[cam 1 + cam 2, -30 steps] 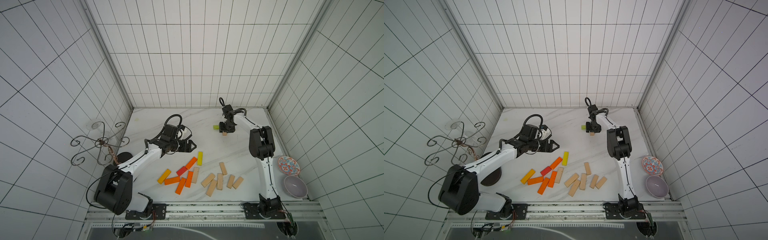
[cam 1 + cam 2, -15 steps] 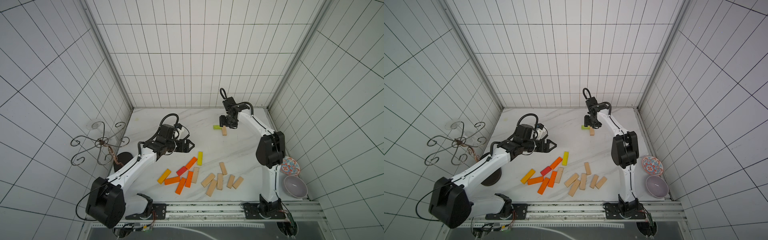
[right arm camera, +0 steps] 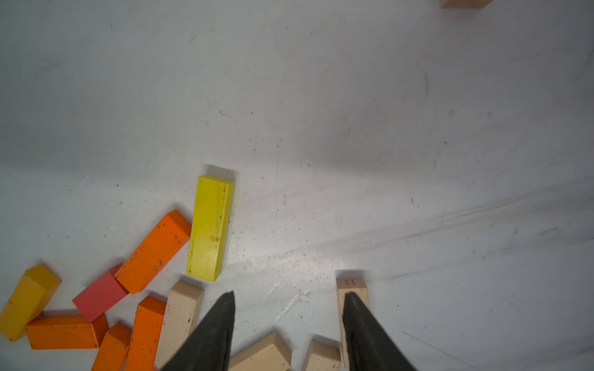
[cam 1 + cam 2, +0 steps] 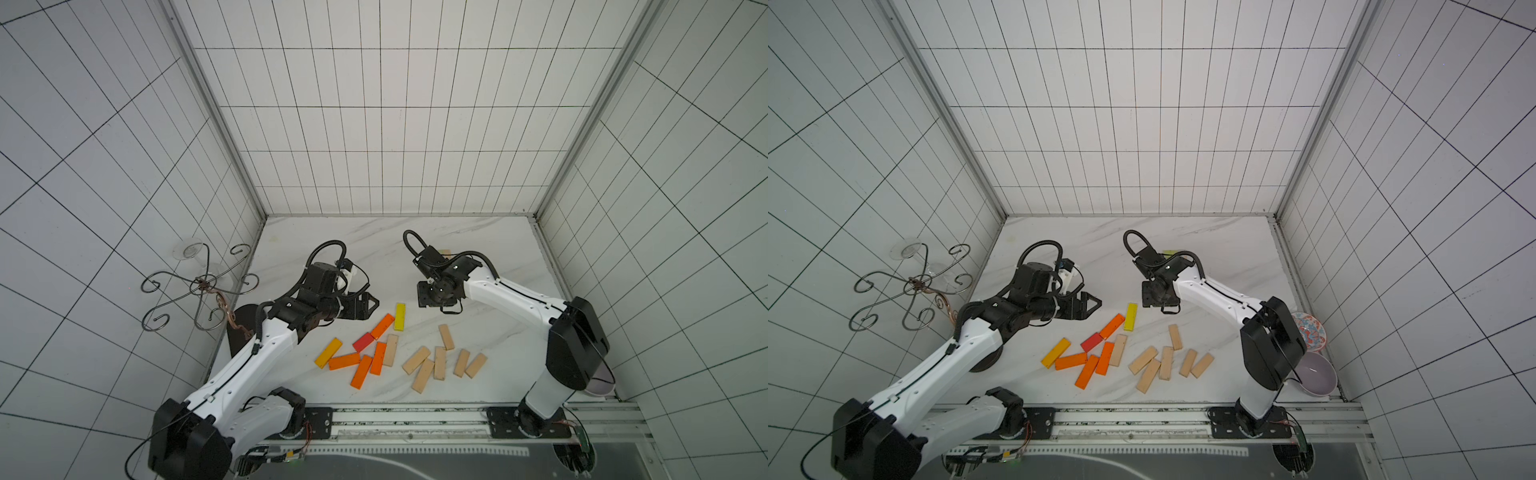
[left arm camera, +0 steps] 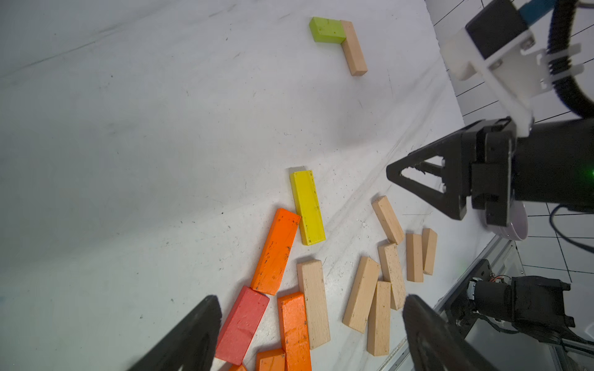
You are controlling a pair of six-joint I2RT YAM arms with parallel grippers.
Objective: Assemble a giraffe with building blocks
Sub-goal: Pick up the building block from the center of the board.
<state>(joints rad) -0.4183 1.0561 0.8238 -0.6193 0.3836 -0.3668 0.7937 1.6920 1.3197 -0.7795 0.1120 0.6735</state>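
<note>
A green block and a natural wooden block lie touching in an L at the far side of the table; in a top view only a green sliver shows behind the right arm. The loose blocks lie near the front: a yellow one, several orange ones, a red one and several natural ones. My left gripper hovers open beside the coloured pile. My right gripper is open over bare table, one finger overlapping a natural block.
A wire stand is at the left wall and a black disc lies under the left arm. A patterned bowl and a lilac bowl sit at the right front corner. A rail runs along the front edge.
The right gripper has drawn back from the green and natural pair toward the middle of the table, leaving them lying there. The left gripper has shifted only slightly.
</note>
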